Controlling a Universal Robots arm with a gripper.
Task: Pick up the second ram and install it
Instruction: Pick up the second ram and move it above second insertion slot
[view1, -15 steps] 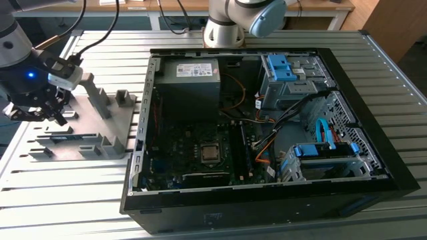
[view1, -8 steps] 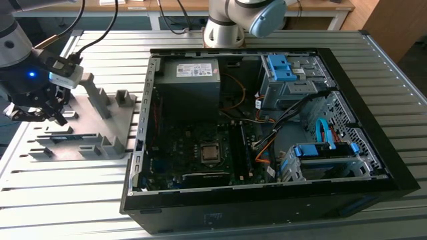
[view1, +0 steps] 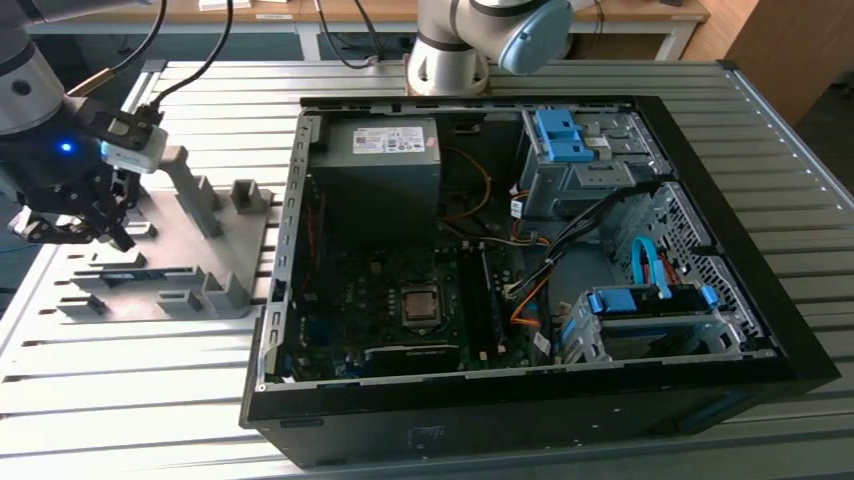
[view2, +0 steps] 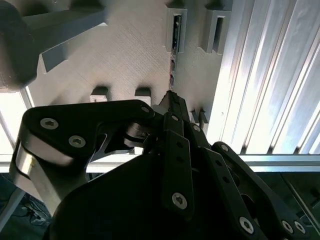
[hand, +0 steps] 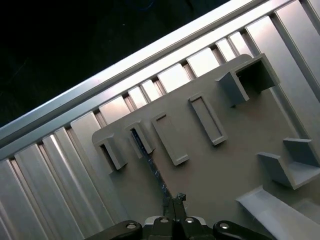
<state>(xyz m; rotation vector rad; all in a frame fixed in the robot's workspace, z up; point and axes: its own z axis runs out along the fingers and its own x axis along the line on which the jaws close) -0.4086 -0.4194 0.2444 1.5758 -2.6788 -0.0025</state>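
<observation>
Care is called for with the second ram: a thin, flat, dark stick, judged light and stiff but easily harmed at its chips and contact edge. It is therefore best taken by its two flat faces near the middle of the upper edge, and no twist should be put on it. It is seen edge-on in both wrist views, stood upright on the grey fixture plate, with its far end held in a slotted block. The gripper is set over its mid-length, with the jaws narrow and, as far as can be judged, pinched on the stick's faces. In the exterior view the plate is laid on the slatted aluminium table, just beside the open computer case, where the motherboard is exposed.
</observation>
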